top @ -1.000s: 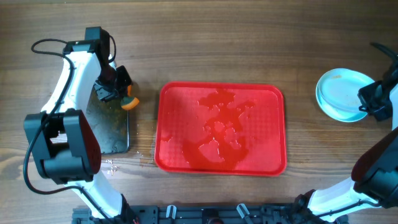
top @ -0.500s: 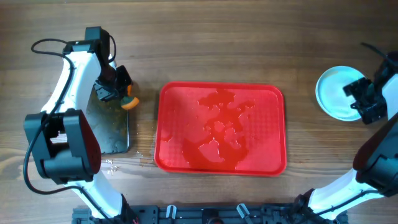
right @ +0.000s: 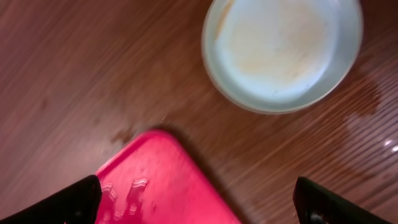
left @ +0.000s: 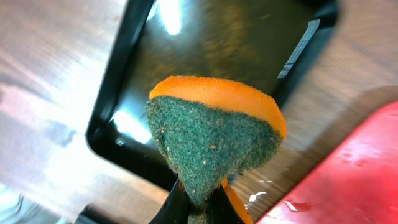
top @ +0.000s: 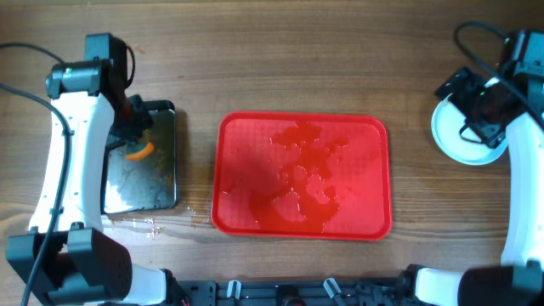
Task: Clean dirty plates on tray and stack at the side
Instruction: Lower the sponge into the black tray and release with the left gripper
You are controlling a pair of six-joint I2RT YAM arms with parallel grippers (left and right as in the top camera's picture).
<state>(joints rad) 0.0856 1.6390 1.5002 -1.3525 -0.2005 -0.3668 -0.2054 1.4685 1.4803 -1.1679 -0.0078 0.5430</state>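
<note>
The right claw (top: 472, 109), jaws wide apart and empty, hovers over the stacked pale mint-blue round plates (right: 283, 50), set aside from the wet red rectangular plastic tray (top: 255, 144). That suggests stacking is done. The left claw (left: 198, 206) clamps an orange-and-green scouring sponge (left: 211, 140) above the black metal pan (left: 236, 37) beneath it.

Robot lab: two arms (top: 64, 170), wooden table (top: 297, 51)
</note>
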